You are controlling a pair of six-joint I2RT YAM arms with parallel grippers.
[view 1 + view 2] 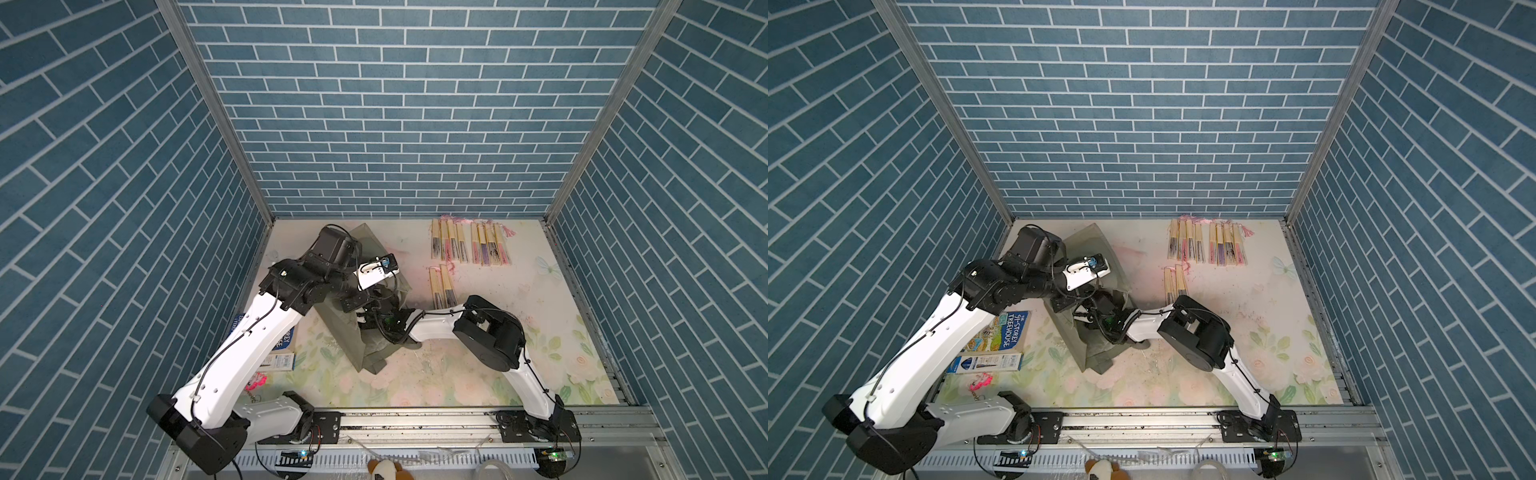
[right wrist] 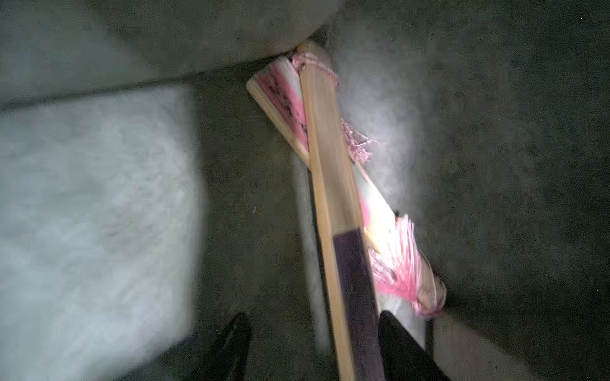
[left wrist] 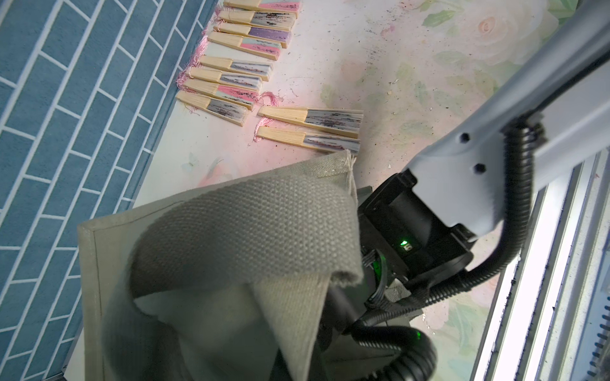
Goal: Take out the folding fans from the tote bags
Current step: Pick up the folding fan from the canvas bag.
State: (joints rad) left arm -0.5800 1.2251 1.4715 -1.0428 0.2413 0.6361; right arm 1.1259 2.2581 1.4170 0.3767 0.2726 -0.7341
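Observation:
The grey-green tote bag (image 1: pixel 374 245) (image 1: pixel 1092 245) lies on the table left of centre. Its strap and rim (image 3: pixel 251 224) fill the left wrist view, rising toward my left gripper (image 1: pixel 358 306), which is shut on the fabric; its jaws are hidden by cloth. My right gripper (image 2: pixel 313 346) is open inside the bag, out of sight in both top views. Two crossed folding fans lie there. The purple one (image 2: pixel 330 184) runs between my fingers, close against one fingertip (image 2: pixel 396 343). The pink one (image 2: pixel 284 99) lies under it. Several fans (image 1: pixel 469 247) (image 3: pixel 251 36) lie in a row at the back right, and two more (image 1: pixel 442 286) nearer the bag.
A blue book (image 1: pixel 1005 332), a blue-white box (image 1: pixel 986 363) and a pink trinket (image 1: pixel 980 380) lie under my left arm at the table's left edge. Blue brick walls close in three sides. A plush toy (image 1: pixel 1100 469) sits beyond the front rail.

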